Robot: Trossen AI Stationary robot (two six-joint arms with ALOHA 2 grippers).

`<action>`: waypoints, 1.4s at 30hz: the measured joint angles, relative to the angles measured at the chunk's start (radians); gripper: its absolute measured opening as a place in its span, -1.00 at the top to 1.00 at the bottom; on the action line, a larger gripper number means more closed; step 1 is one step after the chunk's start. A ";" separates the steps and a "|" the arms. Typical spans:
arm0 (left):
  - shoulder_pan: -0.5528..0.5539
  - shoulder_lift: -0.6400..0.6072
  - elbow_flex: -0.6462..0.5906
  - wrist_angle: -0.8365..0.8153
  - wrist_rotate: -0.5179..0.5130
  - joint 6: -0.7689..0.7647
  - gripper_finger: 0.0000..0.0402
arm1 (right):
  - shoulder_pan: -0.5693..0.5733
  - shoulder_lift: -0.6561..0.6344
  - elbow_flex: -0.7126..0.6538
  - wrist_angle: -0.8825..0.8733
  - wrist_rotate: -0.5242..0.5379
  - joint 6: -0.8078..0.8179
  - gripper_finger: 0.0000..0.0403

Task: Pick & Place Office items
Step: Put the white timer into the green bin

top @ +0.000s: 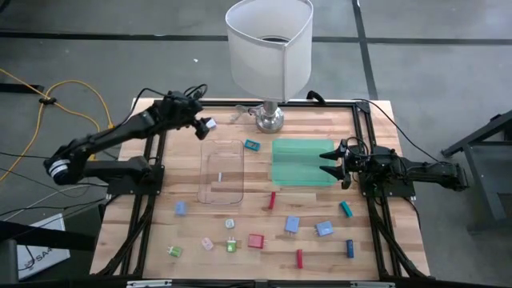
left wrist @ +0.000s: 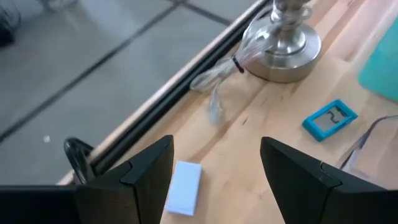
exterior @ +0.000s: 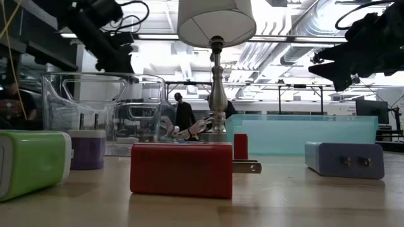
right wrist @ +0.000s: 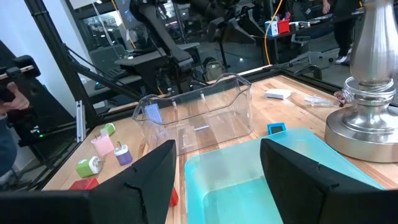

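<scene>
Several small office items lie across the near half of the table: a red charger block, blue blocks, red sticks, a teal stick, green pieces and a pink one. A small teal digital timer lies by the lamp. My left gripper hangs open above the far left of the table, over a pale blue block that lies flat on the wood. My right gripper is open above the right edge of the green tray.
A clear plastic tray stands left of the green tray. A lamp with a white shade and metal base stands at the far edge, its cord coiled beside it. A black frame rail runs round the table.
</scene>
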 joint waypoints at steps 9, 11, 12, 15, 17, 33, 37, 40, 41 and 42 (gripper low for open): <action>0.021 0.023 0.018 -0.058 -0.094 0.003 -0.17 | 0.000 0.000 0.000 0.000 0.000 0.000 -0.10; 0.036 0.034 0.018 -0.058 -0.074 0.013 -0.17 | 0.000 0.000 0.000 0.000 0.000 0.000 -0.10; 0.045 0.039 0.018 -0.059 -0.071 0.014 -0.17 | 0.000 0.000 0.000 0.000 0.000 0.000 -0.10; 0.075 0.065 0.018 -0.057 -0.064 0.011 -0.17 | 0.000 0.000 0.000 0.000 0.000 0.000 -0.10; 0.096 0.084 0.018 -0.058 -0.041 -0.011 -0.17 | 0.000 0.000 0.000 0.000 0.000 0.000 -0.10; 0.321 0.219 0.018 -0.030 0.265 0.071 -0.17 | 0.000 0.000 0.000 0.000 0.000 0.000 -0.10; 0.330 0.219 0.033 -0.029 0.265 0.096 -0.17 | 0.000 0.000 0.000 0.000 0.000 0.000 -0.10; 0.320 0.219 0.067 -0.065 0.233 0.089 -0.17 | 0.000 0.000 0.000 0.000 0.000 0.000 -0.10; 0.313 0.219 0.082 -0.090 0.214 0.087 -0.17 | 0.000 0.000 0.000 0.000 0.000 0.000 -0.10; 0.305 0.219 0.098 -0.116 0.192 0.087 -0.17 | 0.000 0.000 0.000 0.000 0.000 0.000 -0.10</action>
